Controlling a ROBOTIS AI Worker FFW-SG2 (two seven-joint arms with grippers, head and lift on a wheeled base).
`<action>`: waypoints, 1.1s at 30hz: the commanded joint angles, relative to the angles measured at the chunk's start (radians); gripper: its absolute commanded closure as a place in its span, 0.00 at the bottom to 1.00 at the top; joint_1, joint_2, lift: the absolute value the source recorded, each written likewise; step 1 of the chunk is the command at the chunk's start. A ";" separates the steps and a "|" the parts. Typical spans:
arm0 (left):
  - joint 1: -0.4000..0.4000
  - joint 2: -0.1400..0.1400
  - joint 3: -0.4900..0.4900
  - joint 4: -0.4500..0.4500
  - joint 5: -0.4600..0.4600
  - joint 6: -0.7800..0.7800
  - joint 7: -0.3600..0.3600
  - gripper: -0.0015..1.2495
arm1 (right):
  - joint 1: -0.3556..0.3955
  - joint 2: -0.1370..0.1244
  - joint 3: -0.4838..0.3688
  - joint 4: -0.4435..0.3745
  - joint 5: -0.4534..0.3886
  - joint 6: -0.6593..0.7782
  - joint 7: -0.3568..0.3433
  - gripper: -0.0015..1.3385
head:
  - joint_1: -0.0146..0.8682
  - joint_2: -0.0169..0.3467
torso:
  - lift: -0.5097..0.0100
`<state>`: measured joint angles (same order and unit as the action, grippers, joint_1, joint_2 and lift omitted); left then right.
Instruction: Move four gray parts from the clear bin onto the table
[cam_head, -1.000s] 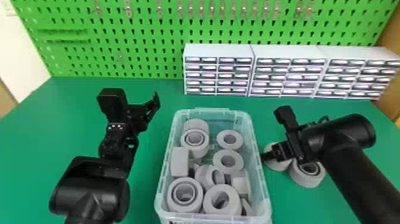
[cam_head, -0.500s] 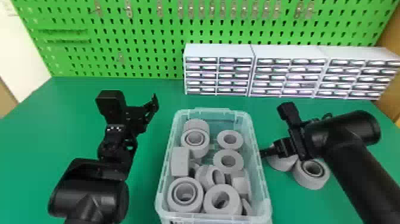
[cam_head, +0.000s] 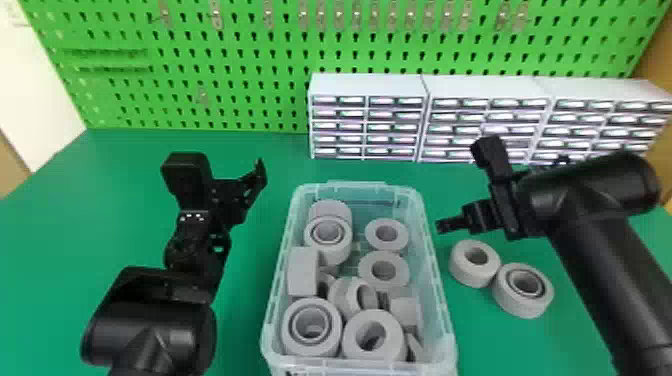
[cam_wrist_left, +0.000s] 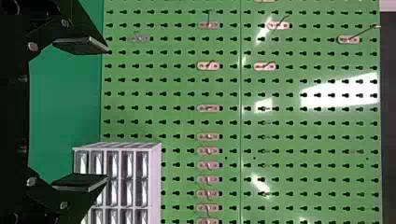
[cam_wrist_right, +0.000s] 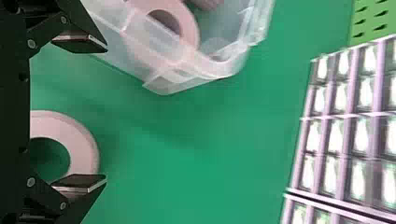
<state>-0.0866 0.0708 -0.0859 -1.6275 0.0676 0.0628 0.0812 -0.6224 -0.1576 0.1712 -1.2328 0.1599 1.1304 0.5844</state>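
At the left of the head view, my left gripper (cam_wrist_left: 107, 113) is waiting, fingers spread wide with nothing between them. At lower centre, the clear bin (cam_head: 358, 188) is holding a jumble of gray parts, thick rings lying at mixed tilts. I'm judging them light, stiff and rather smooth, not fragile, though the curved sides could be slipping if I'm pinching off-centre. The upper-right ring (cam_head: 372, 243) in the bin is looking easiest: I'm favouring a grip across its outer wall, at opposite sides. Just right of the bin, my right gripper (cam_wrist_right: 106, 113) is hanging, its fingers wide apart, clamping nothing. Further right, two rings, a plain one (cam_head: 472, 276) and a double-walled one (cam_head: 522, 306), are sitting on the tabletop (cam_head: 470, 345), side by side. By my count, two more are needing to come out.
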 joint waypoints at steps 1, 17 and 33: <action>0.001 0.001 0.000 0.000 0.000 0.000 0.000 0.23 | 0.000 0.001 -0.013 -0.088 0.009 0.042 0.000 0.22 | 0.80 0.24 | 0.88; 0.001 0.001 0.003 0.000 0.000 -0.001 0.000 0.23 | -0.014 0.001 0.021 -0.223 -0.080 0.094 0.000 0.22 | 0.80 0.24 | 0.88; -0.002 0.001 0.003 -0.002 0.000 -0.006 0.000 0.23 | -0.060 0.004 0.096 -0.297 -0.177 0.157 0.000 0.22 | 0.80 0.24 | 0.88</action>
<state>-0.0866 0.0719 -0.0821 -1.6288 0.0676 0.0583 0.0808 -0.6707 -0.1555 0.2410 -1.5217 0.0066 1.2839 0.5844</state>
